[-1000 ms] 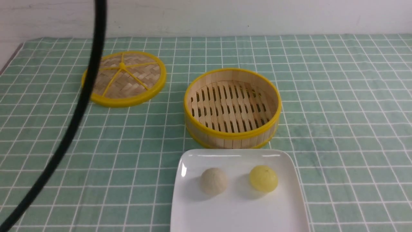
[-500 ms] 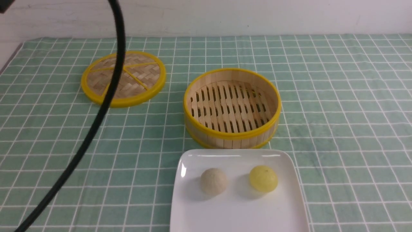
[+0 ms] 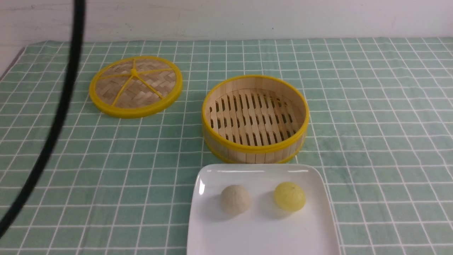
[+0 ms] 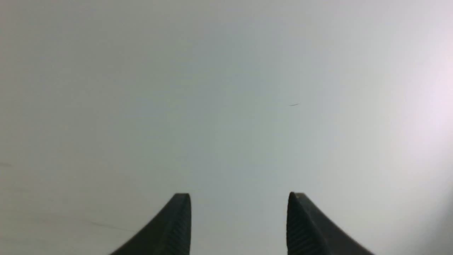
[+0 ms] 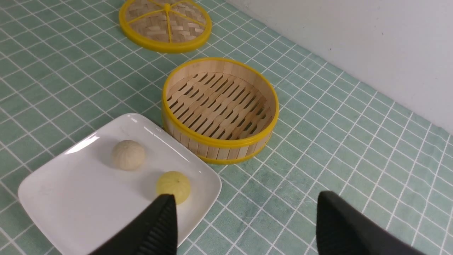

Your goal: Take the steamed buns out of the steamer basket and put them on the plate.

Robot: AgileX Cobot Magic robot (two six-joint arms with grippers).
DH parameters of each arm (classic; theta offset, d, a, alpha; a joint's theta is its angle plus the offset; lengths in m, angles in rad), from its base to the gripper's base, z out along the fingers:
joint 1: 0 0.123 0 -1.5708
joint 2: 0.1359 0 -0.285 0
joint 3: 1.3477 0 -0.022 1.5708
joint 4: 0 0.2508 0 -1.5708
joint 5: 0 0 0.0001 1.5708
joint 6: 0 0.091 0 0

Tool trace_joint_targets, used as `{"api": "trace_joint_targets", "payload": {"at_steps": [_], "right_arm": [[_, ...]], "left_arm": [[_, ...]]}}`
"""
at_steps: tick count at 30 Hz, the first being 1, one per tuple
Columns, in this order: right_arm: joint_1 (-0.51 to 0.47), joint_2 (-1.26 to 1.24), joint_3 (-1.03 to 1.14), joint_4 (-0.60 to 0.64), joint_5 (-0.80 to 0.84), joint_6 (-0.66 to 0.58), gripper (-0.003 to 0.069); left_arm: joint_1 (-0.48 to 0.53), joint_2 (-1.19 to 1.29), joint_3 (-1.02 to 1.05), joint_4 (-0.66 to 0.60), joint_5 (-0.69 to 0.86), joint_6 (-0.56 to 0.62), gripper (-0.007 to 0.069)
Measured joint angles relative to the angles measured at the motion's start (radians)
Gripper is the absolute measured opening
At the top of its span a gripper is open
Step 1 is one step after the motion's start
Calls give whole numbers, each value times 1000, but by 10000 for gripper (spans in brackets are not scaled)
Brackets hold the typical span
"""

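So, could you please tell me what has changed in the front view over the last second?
Only the black cable on the front view's left moved: it swung right across the flat woven yellow-rimmed lid, then back left, clear of it. Nothing was grasped or released. The off-white round bun and pale yellow round bun stayed on the glossy white plate; the round bamboo steamer basket stayed empty.

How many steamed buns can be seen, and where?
2. The off-white bun sits on the plate's left side, the yellow bun on its right. The steamer basket holds none.
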Motion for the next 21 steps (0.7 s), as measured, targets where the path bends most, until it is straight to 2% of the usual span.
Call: {"api": "trace_joint_targets", "payload": {"at_steps": [1, 2, 3, 5, 6, 8, 10, 11, 13, 15, 19, 21], "right_arm": [[0, 0, 0, 0, -1, 0, 515], [0, 0, 0, 4, -4, -5, 515], [0, 0, 0, 4, -5, -7, 515], [0, 0, 0, 6, -17, -7, 515], [0, 0, 0, 7, -19, -7, 515], [0, 0, 0, 7, -26, -12, 515], [0, 0, 0, 7, -27, -14, 515], [0, 0, 0, 7, -28, -14, 515], [0, 0, 0, 8, -28, -14, 515], [0, 0, 0, 8, -30, -15, 515], [0, 0, 0, 8, -31, -15, 515], [0, 0, 0, 8, -31, -15, 515]], "left_arm": [[0, 4, 0, 0, 0, 0, 386], [0, 14, 0, 1, 80, -119, 386], [0, 14, 0, 2, 90, -132, 386], [0, 41, 0, 8, 261, -274, 386], [0, 43, 0, 10, 274, -291, 386], [0, 69, 0, 30, 451, -367, 386], [0, 79, 0, 58, 544, -388, 386], [0, 99, 0, 112, 678, -413, 386], [0, 118, 0, 188, 775, -444, 386], [0, 145, 0, 325, 898, -470, 386], [0, 198, 0, 722, 1097, -545, 386], [0, 214, 0, 889, 1138, -595, 386]]}}
